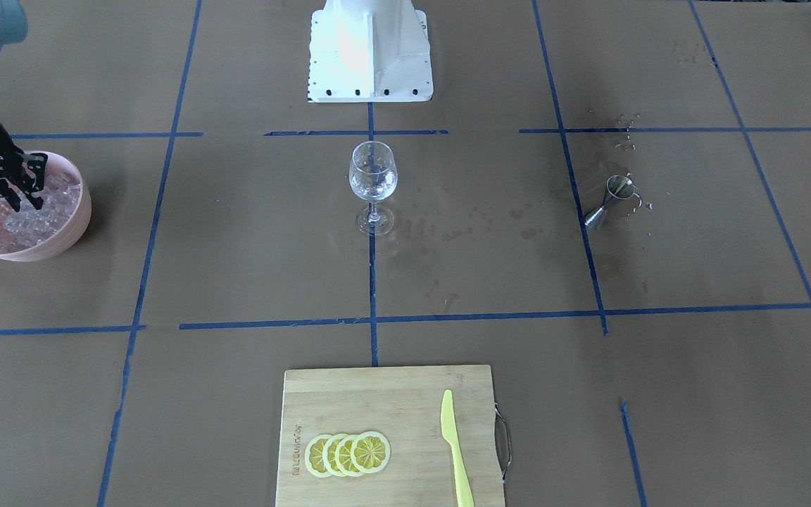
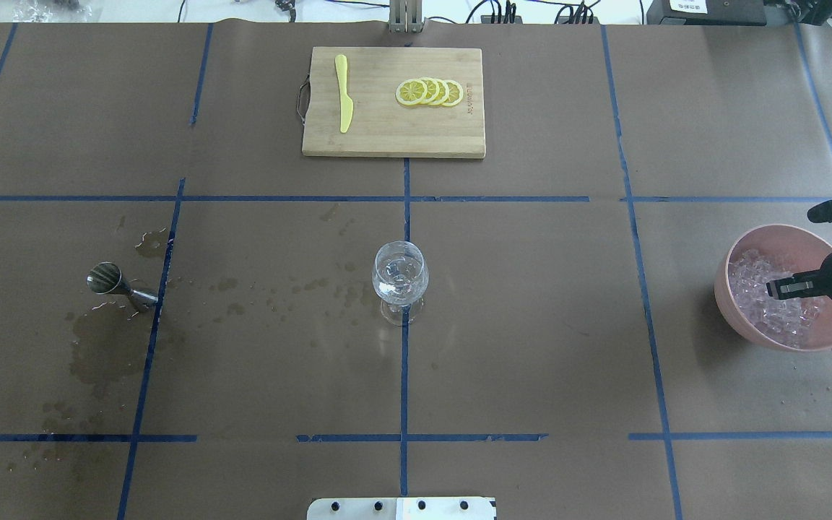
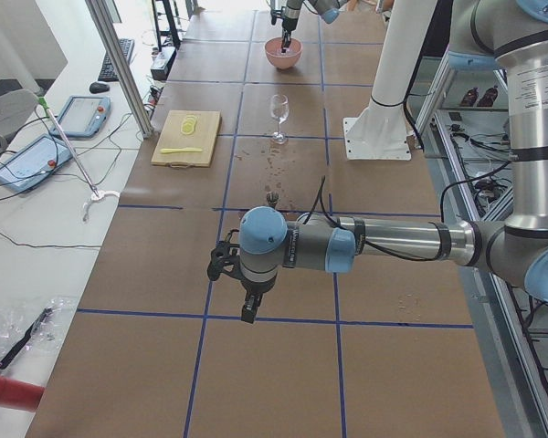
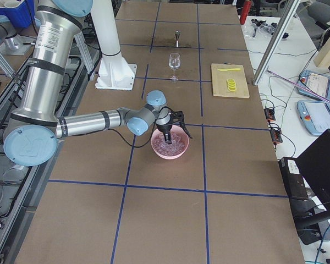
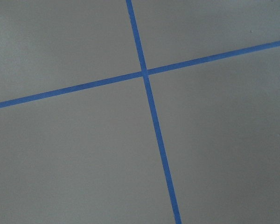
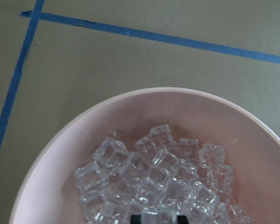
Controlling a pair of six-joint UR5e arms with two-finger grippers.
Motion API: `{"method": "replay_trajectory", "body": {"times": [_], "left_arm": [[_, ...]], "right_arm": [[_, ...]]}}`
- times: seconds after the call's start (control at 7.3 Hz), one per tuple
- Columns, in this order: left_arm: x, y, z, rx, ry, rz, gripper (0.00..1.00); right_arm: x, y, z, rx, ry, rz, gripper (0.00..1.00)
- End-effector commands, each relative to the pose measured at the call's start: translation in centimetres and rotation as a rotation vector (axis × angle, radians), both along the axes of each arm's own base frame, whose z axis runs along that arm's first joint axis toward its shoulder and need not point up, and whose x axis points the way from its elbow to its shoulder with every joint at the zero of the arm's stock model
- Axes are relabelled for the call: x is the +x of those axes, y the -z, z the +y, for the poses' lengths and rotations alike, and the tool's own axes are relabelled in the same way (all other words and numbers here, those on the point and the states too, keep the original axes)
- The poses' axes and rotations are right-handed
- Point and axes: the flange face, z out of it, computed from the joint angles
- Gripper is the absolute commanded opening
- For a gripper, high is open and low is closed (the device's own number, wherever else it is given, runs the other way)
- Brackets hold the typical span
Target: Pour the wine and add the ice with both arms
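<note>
Basically clear glassy ice cubes heaped in pink bowl (rt side).

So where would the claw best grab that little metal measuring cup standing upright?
Probably at the narrow waist of the jigger, coming straight down from above: it stands upright, both cones flare outward, and the waist is the slimmest part.

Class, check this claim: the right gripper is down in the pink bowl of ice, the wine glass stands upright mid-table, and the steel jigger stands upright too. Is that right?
Every detail is right: the jigger stands upright, as the exterior front-facing view shows. The rest holds: the right gripper is down in the pink bowl among the ice, and the wine glass stands upright mid-table.
</note>
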Motion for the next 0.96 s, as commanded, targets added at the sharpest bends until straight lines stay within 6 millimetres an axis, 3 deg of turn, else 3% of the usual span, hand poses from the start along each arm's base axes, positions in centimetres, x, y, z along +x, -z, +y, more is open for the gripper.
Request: {"method": "replay_trajectory", "body": {"times": [0.0,0.14,0.27,0.55,0.82], "left_arm": [[0.0,0.0,-0.1,0.003,-0.002,-0.002,1.0],[-0.1,-0.3,0.0,0.0,-0.004,-0.013,1.0],[-0.1,-0.9,0.3,-0.014,-0.004,-0.014,1.0],[-0.1,-0.6,0.3,-0.01,-0.003,-0.014,1.0],[-0.1,-1.1,0.6,-0.023,-0.002,-0.015,1.0]], "right_arm": [[2.4,3.6,-0.6,0.007,-0.016,-0.08,0.0],[3.7,5.2,-0.5,-0.002,-0.01,-0.135,0.0],[3.4,7.6,-1.4,0.009,-0.016,-0.152,0.0],[1.0,17.2,-5.6,-0.051,-0.037,-0.113,0.0],[-3.3,24.7,-7.3,-0.104,-0.055,-0.122,0.0]]}}
